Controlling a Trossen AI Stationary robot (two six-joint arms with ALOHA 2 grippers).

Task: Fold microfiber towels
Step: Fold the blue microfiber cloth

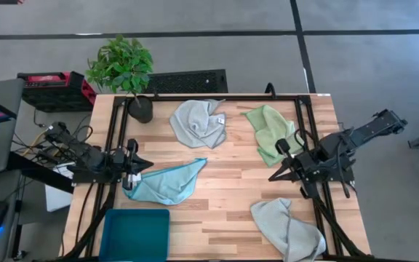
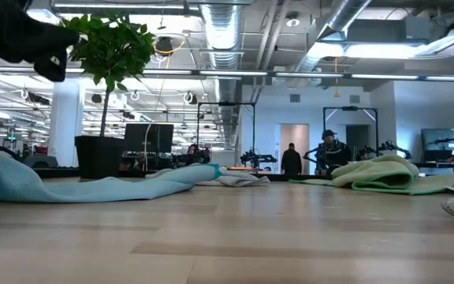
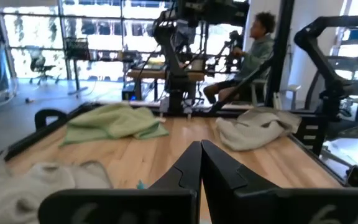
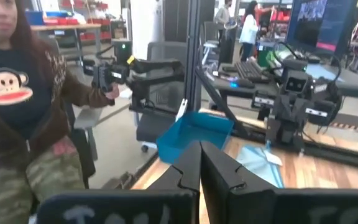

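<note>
The light blue towel (image 1: pixel 167 180) lies crumpled on the table at the near left; it also shows in the low view (image 2: pixel 93 188). A pale grey towel with a white tag (image 1: pixel 198 122) lies bunched at the far middle. The light green towel (image 1: pixel 271 132) lies crumpled at the far right. The other pale grey towel (image 1: pixel 288 229) lies at the near right. My left gripper (image 1: pixel 142 166) is shut and empty, raised above the blue towel's left end (image 2: pixel 22 39). My right gripper (image 1: pixel 273 175) is shut and empty, between the green towel and the near grey one.
A teal bin (image 1: pixel 135 234) stands at the near left corner. A potted plant (image 1: pixel 126 69) stands at the far left corner. Bare wood lies in the table's middle (image 1: pixel 231 182). People show in the room beyond the table (image 4: pixel 17 112).
</note>
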